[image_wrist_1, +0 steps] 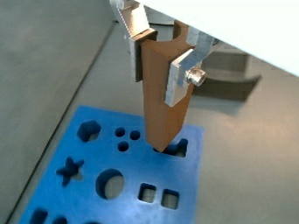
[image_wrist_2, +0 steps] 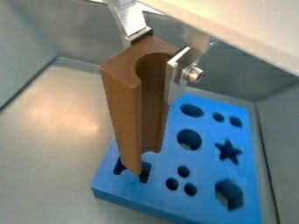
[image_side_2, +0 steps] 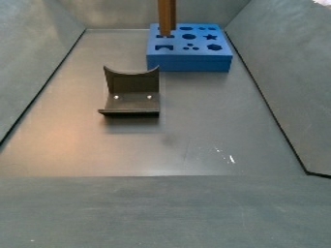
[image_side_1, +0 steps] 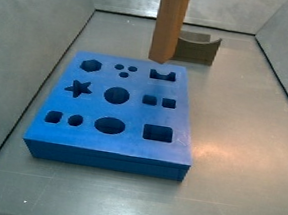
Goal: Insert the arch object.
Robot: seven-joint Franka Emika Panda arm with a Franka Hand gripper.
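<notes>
Silver finger plates of the gripper [image_wrist_1: 163, 54] pinch the arch object [image_wrist_1: 165, 96] near its top, holding it upright. In both wrist views its lower end sits at a cutout at the edge of the blue board [image_wrist_2: 222, 192]; whether it has entered is unclear. Judged: grasp and carry done, seating and release left. Far from the board, the grey-olive fixture [image_wrist_1: 233, 80] stands well apart, blocking nothing.
</notes>
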